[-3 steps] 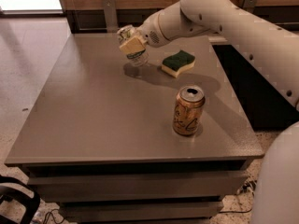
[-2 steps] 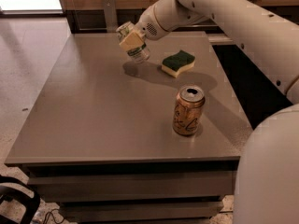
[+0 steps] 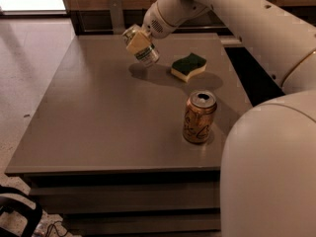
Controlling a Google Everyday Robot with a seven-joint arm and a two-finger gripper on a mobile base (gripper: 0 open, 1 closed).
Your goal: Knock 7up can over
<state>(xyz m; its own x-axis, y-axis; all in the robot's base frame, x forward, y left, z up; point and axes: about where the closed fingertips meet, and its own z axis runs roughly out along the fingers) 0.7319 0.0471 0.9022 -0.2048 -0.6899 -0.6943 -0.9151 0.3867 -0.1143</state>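
Observation:
The 7up can (image 3: 148, 56), silvery with green markings, hangs tilted above the far middle of the table, top end to the upper left. Its shadow lies on the tabletop just below it. My gripper (image 3: 139, 43) comes in from the upper right and is shut on the can. A yellowish finger pad (image 3: 137, 40) lies across the can's upper part. The white arm runs back to the right and fills the right side of the view.
An orange-gold can with dark script (image 3: 199, 117) stands upright near the front right of the grey table (image 3: 98, 122). A green and yellow sponge (image 3: 188, 65) lies to the right of the held can. Floor shows on the left, and the table's front edge is near.
The arm's upper links have swung left and closer to the camera. The can stays held in nearly the same spot above the table. The other can and the sponge have not moved.

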